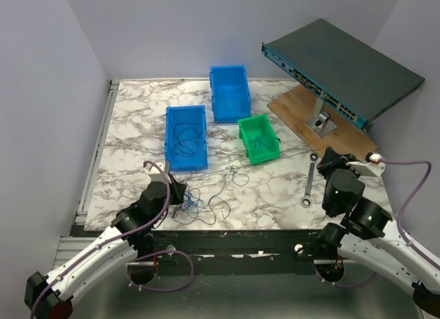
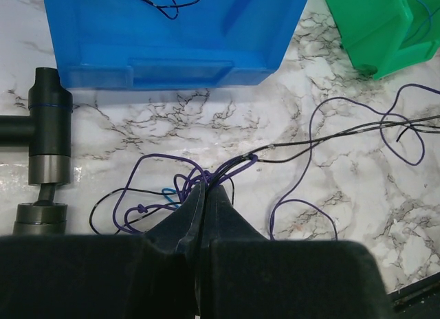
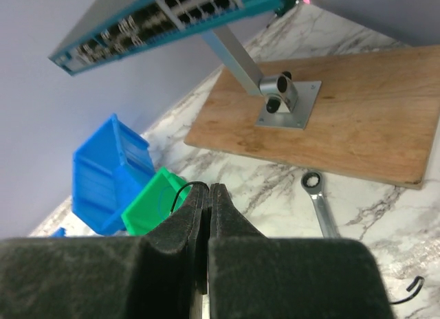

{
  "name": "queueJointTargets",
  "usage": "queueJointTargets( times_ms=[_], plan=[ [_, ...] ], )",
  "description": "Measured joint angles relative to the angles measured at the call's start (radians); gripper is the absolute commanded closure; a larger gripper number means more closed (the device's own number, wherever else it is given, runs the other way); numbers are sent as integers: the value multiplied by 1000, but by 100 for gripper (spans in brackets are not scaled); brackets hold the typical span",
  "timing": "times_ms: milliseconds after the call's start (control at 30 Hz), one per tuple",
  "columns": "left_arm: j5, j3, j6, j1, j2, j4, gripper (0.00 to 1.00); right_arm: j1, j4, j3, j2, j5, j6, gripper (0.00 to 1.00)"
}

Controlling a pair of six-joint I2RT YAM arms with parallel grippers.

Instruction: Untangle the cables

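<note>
At near left, the left gripper (image 2: 205,190) pinches the black cable at the tangle, likely anchoring it while the right gripper (image 3: 208,190), clamped on the black cable (image 3: 183,186), tensions it rightward.

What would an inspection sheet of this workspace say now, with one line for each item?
Surface: marble-pattern table; no spills seen.
Job's things: tangle of purple cable and black cable near the front edge; more thin cables lie in the near blue bin and the green bin.
Clutter: ratchet wrench, dark cylindrical tool, far blue bin.
Grippers: left gripper shut on the black cable at the tangle; right gripper shut, apparently on the black cable.
Cables: grey-purple arm leads loop beside both arms.
Surroundings: network switch on a stand over a wooden board; plain walls.
</note>
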Motion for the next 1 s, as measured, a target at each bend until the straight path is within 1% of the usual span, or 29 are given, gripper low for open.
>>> queueJointTargets(
  times_ms=[133,167,200,233,267,300,333,367,433,533,633,733,833,900,1000],
  plan=[
    [1,15,-2,-1,29,2,100,0,-42,82,-34,-1,-2,99],
    [2,21,-3,-2,36,3,97,0,-35,105,-39,-3,-19,99],
    [2,27,-4,-3,41,4,88,0,-25,124,-40,-6,-43,99],
    [2,33,-5,-3,48,8,70,0,-8,154,-38,-17,-77,99],
    [2,39,-5,-3,56,11,55,0,8,182,-31,-33,-108,99],
    [2,43,-6,-3,63,15,43,0,25,209,-22,-53,-140,99],
    [2,45,0,-4,70,14,38,0,48,238,-8,-79,-175,99],
    [4,45,3,-3,77,13,35,0,69,274,12,-114,-210,99],
    [10,45,5,-2,84,11,34,-1,90,358,74,-206,-259,99],
    [46,45,20,-2,80,16,33,-4,92,507,219,-378,-307,99],
    [86,51,27,-2,76,17,32,-4,87,616,364,-547,-335,99],
    [148,99,47,-2,94,27,32,-4,74,668,469,-697,-351,99],
    [203,172,76,-4,138,68,29,-4,55,704,540,-817,-360,99],
    [229,209,105,-11,165,93,27,-4,53,732,569,-872,-360,99],
    [268,281,148,-22,227,152,27,-4,60,757,582,-933,-359,99]
  ],
)
